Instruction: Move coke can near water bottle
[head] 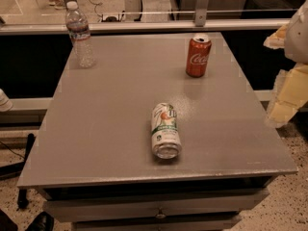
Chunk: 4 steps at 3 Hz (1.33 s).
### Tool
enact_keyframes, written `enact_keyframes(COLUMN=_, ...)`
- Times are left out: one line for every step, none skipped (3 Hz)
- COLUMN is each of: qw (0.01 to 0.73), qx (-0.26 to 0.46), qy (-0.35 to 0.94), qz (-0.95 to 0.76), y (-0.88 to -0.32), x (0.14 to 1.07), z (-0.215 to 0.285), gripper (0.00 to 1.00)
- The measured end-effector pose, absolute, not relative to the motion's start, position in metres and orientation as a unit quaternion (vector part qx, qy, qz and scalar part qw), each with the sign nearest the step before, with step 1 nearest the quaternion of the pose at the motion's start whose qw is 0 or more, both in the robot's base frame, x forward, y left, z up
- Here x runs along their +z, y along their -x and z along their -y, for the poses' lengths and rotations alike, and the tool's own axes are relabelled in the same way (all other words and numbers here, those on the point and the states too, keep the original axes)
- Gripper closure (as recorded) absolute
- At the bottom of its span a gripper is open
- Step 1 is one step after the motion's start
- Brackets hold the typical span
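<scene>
The coke can (198,55), red with white script and a silver top, stands upright at the far right of the grey table (106,129). The water bottle (80,34), clear with a white cap and a dark label band, stands upright at the table's far left corner. My gripper (285,97), a pale yellowish and white shape, hangs at the right edge of the view, beyond the table's right side, to the right of the coke can and nearer the camera. It touches nothing on the table.
A white and green can (165,130) lies on its side near the table's middle, its top end toward the front edge. A metal rail (144,27) runs behind the table. Drawers (159,208) sit below the front edge.
</scene>
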<state>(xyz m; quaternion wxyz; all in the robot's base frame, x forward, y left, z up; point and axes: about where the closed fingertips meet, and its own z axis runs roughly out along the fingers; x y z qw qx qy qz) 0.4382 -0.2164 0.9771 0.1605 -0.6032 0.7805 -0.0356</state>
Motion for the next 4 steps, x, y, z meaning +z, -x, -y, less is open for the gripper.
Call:
enact_keyframes(qw=0.166, qx=-0.036, qy=0.602, qz=-0.780, y=-0.440, x=0.977, z=0.215, gripper=0.00)
enact_keyframes(qw=0.189, qx=-0.033, qy=0.596, qz=-0.780, y=-0.457, x=0.967, z=0.211, gripper=0.00)
enact_keyframes(qw=0.241, qx=-0.027, qy=0.581, qz=-0.776, y=-0.510, x=0.934, z=0.202, gripper=0.00)
enact_keyframes(qw=0.289, qx=-0.021, qy=0.556, qz=-0.779, y=-0.561, x=0.911, z=0.206, gripper=0.00)
